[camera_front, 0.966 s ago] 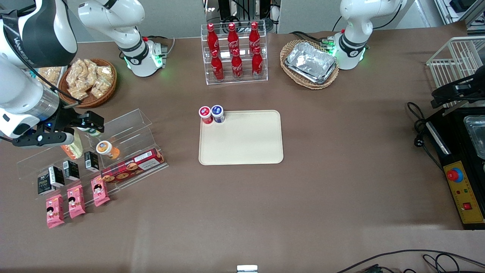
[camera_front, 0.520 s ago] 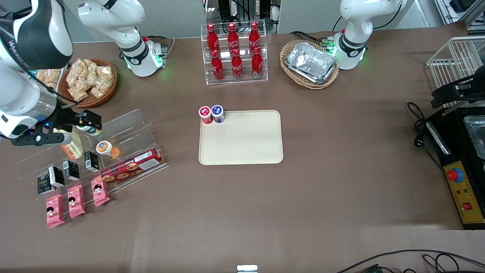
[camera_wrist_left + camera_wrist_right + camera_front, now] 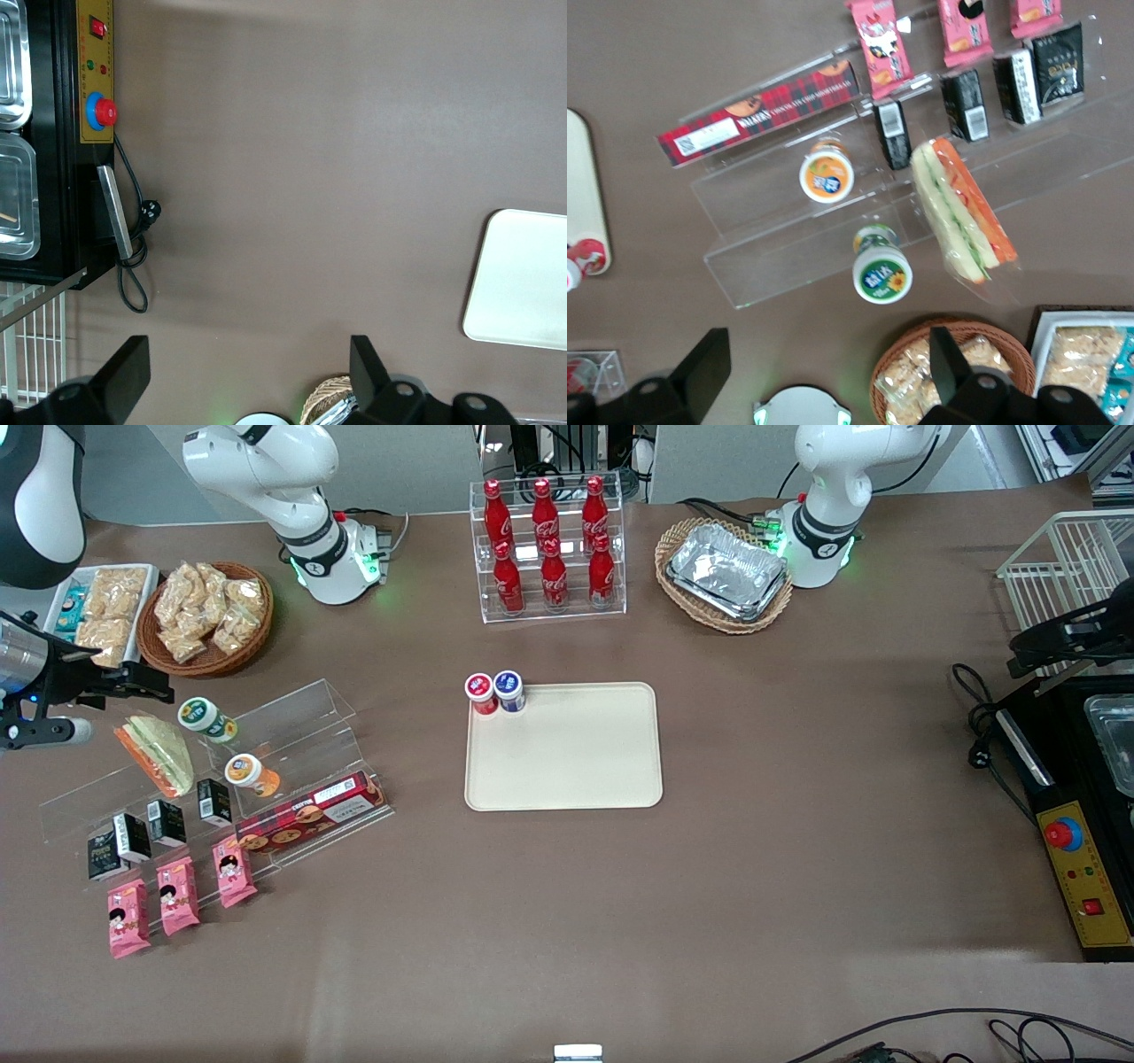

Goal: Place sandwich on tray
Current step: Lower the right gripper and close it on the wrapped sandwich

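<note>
The sandwich [image 3: 159, 753] is a clear-wrapped wedge with pale bread and an orange and green edge. It lies on the clear stepped shelf [image 3: 292, 717] toward the working arm's end of the table, and shows in the right wrist view [image 3: 961, 212]. My gripper [image 3: 93, 704] is open and empty. It hangs above the table, a little farther from the front camera than the sandwich and apart from it; the wrist view [image 3: 826, 372] shows its jaws spread wide. The cream tray [image 3: 567, 753] lies flat mid-table; its edge shows in the wrist views [image 3: 580, 195] [image 3: 523, 283].
Red-lidded [image 3: 481, 691] and blue-lidded [image 3: 508, 688] cups stand on the tray's corner. The shelf holds a green-lidded cup [image 3: 202, 716], an orange cup [image 3: 244, 771], a biscuit box [image 3: 306, 815] and black cartons. Pink packets [image 3: 177, 895], a snack basket [image 3: 208, 615] and a cola rack [image 3: 547, 549] are around.
My gripper has drawn away from the shelf, toward the working arm's end of the table. The sandwich and the green-lidded cup, partly covered before, now show in full.
</note>
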`<state>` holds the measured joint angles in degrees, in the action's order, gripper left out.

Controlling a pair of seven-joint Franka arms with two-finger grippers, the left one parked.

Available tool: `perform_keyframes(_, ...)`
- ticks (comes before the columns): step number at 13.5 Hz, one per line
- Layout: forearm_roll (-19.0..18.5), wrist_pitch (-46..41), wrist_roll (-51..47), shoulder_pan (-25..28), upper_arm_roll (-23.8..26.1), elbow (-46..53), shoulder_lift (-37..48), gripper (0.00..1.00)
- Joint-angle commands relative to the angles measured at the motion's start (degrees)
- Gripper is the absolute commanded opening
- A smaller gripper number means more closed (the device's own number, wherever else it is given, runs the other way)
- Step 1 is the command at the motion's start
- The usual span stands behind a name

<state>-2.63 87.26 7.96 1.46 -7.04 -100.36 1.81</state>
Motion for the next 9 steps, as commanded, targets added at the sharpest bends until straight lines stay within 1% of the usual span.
perform_keyframes(1, -2.38, 2.99, 1.35, -0.05, -1.13, -6.41, 5.21, 1.0)
perform_keyframes(3, -4.57, 8.77, 5.46, -0.32, -2.09, -11.59, 8.72, 1.0)
perform_keyframes(5, -4.76, 14.93, 12.74, -0.49, -5.59, -15.03, 10.32, 1.0)
perform_keyframes(7, -4.76, 16.98, 18.39, -0.49, -8.58, -15.74, 10.32, 1.0)
perform_keyframes(9, -4.76, 18.99, 19.11, -0.49, -9.48, -18.02, 11.1, 1.0)
